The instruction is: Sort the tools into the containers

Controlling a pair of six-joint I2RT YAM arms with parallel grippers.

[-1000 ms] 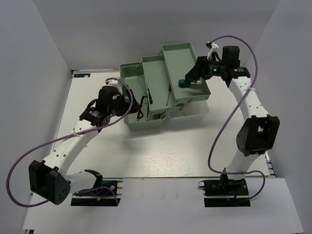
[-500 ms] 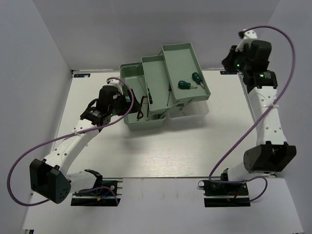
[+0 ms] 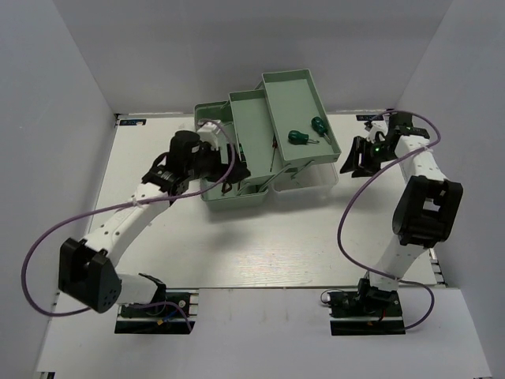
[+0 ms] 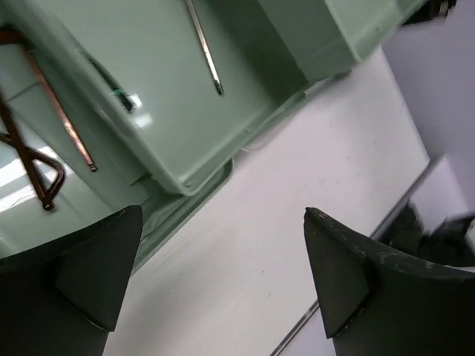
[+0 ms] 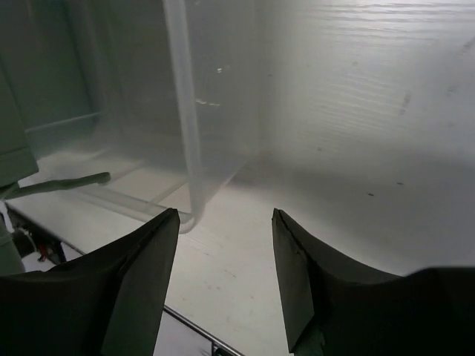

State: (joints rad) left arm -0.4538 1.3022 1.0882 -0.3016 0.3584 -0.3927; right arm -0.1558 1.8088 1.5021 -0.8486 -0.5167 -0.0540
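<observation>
Gaping empty, the left gripper [image 4: 223, 215] has its jaws spread just short of the pale green toolbox [image 4: 171, 111], reddish-brown hex keys [image 4: 59, 111] lying beyond one finger. On the right gripper [image 5: 225, 215] the jaws also stand apart, holding nothing, the translucent bin [image 5: 185, 111] directly ahead; two green-handled screwdrivers [image 3: 298, 137] lie in the top tray [image 3: 288, 91], well clear of both
</observation>
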